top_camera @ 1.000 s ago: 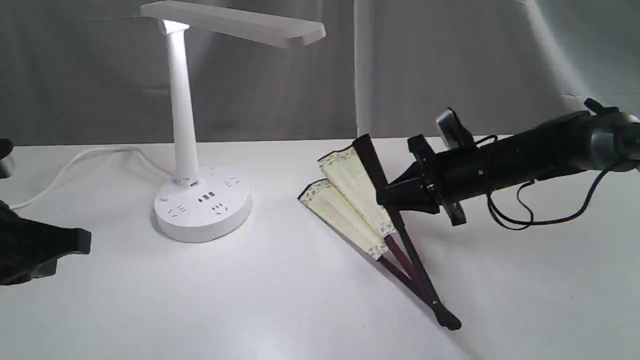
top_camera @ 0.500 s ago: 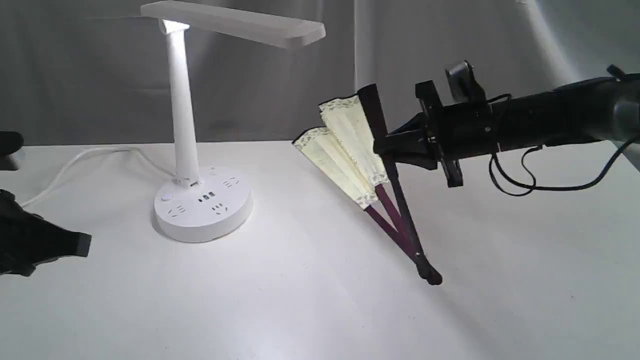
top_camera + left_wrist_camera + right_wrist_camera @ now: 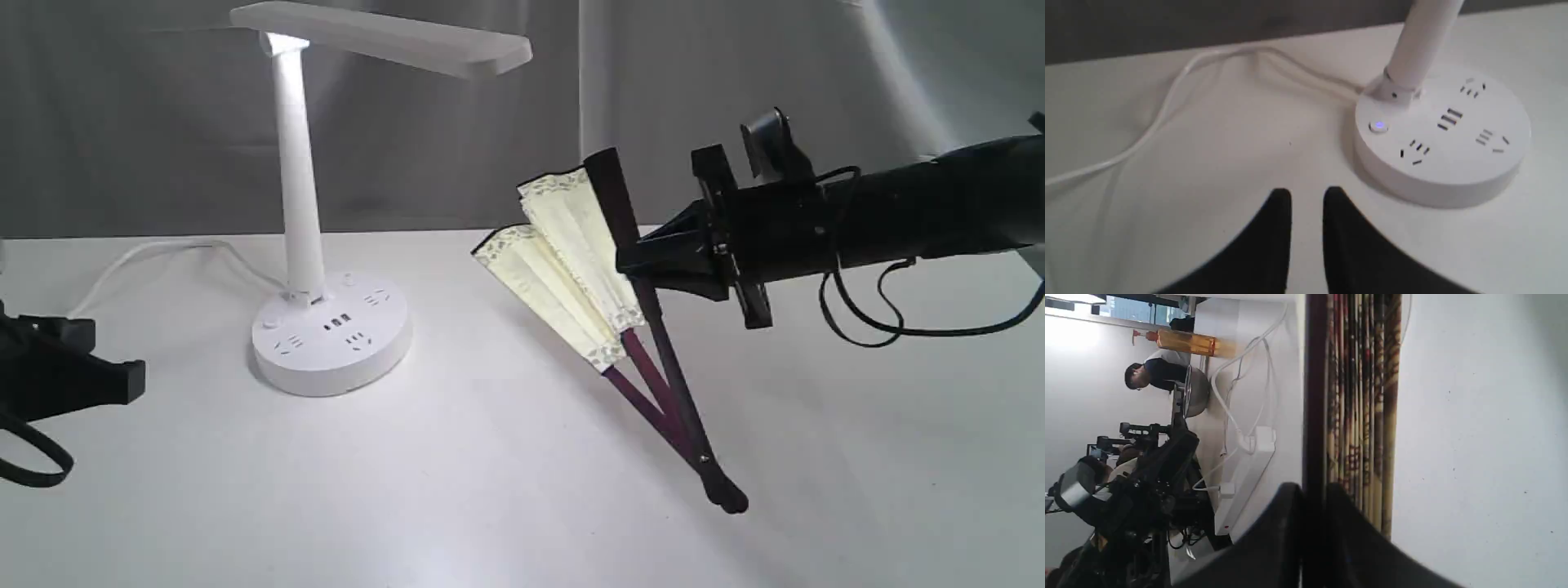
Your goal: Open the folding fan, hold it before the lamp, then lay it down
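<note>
There are two end effectors, one lamp, one cord and one fan on one white bench point(image 3: 457, 506). At the far left, the left end effector point(image 3: 122, 382) is well above the bench. In its wrist view, its two black fingers point(image 3: 1280, 212) have only a narrow gap between them and hold nothing. They point toward the round base of the lamp point(image 3: 1441, 134), where a small blue light is on. The white cord point(image 3: 139, 257) runs from the base toward the left edge. The lamp point(image 3: 302, 204) stands upright, left of the middle, with its flat head reaching to the right. Right of the middle is the fan point(image 3: 571, 253), only partly open. Two bundles of cream pleats are spread to the left of the dark guard stick, which is tilted. The right end effector point(image 3: 637, 265) is closed on this guard stick, and the right wrist view shows the stick pinched between the two fingers point(image 3: 1286, 522) with the folded pleats point(image 3: 1359, 396) just beside it. The pivot end of the fan is low near the bench; I cannot tell if it touches. Compared with one second ago, the fan is higher. Compared with half a second ago, it has come down a little. The pleats are spread about the same. The left arm has changed its pose slightly, and a cable loop now shows under it.
</note>
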Controlling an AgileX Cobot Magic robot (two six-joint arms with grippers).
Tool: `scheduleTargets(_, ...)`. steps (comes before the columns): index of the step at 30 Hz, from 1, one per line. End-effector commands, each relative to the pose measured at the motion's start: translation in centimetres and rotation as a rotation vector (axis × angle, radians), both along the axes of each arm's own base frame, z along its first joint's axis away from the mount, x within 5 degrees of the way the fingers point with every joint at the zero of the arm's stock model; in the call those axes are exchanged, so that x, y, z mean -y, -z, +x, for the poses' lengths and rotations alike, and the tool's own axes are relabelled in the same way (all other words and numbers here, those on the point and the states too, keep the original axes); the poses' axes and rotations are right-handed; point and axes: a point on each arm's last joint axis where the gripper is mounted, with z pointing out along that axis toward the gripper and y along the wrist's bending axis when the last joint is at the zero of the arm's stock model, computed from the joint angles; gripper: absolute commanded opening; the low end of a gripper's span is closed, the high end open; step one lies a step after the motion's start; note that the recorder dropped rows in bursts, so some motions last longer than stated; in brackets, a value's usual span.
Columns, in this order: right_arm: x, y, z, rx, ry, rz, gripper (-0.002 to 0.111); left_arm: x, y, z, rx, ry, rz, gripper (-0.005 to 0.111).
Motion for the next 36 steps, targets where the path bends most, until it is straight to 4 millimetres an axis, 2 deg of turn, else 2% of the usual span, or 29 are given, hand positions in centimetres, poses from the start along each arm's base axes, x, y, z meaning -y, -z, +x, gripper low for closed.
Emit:
scheduleTargets(1,0.0,-0.9,-0.8,0.05,-0.013,0.014,0.0,0.1,-0.2,-0.1,0.063,-0.045,-0.095,0.015)
scheduleTargets(3,0.0,-0.9,-1.3,0.06,-0.021,0.01,0.0,0.4,0.0,-0.3,0.064,-0.02,-0.127,0.015)
scheduleTargets(6,0.0,-0.4,-2.1,0.045,-0.027,0.007,0.0,1.6,-0.1,-0.5,0.064,0.14,-0.101,0.012)
scheduleTargets(12,0.0,0.6,-3.5,0.033,-0.031,0.016,0.0,3.7,-1.0,-0.8,0.092,0.284,-0.387,0.008)
scheduleTargets(14,0.0,0.7,-3.8,0.019,-0.027,0.019,0.0,4.0,-1.1,-0.9,0.091,0.313,-0.405,0.009)
scheduleTargets(21,0.0,-0.4,-4.7,0.06,-0.05,-0.003,0.0,4.4,-0.8,-1.3,0.074,0.397,-0.332,0.009)
scheduleTargets(24,0.0,-1.5,-5.0,0.106,-0.059,-0.01,0.0,4.3,-0.2,-1.5,0.057,0.471,-0.141,0.009)
scheduleTargets(27,0.0,-2.4,-5.1,0.14,-0.062,-0.011,0.0,3.3,0.7,-1.4,-0.005,0.445,0.044,0.009)
scheduleTargets(31,0.0,-2.6,-5.2,0.145,-0.063,-0.012,0.0,2.5,0.9,-1.2,-0.041,0.307,-0.013,0.009)
scheduleTargets(36,0.0,-2.6,-5.2,0.151,-0.065,-0.013,0.0,3.2,0.8,-1.4,-0.039,0.383,-0.034,0.009)
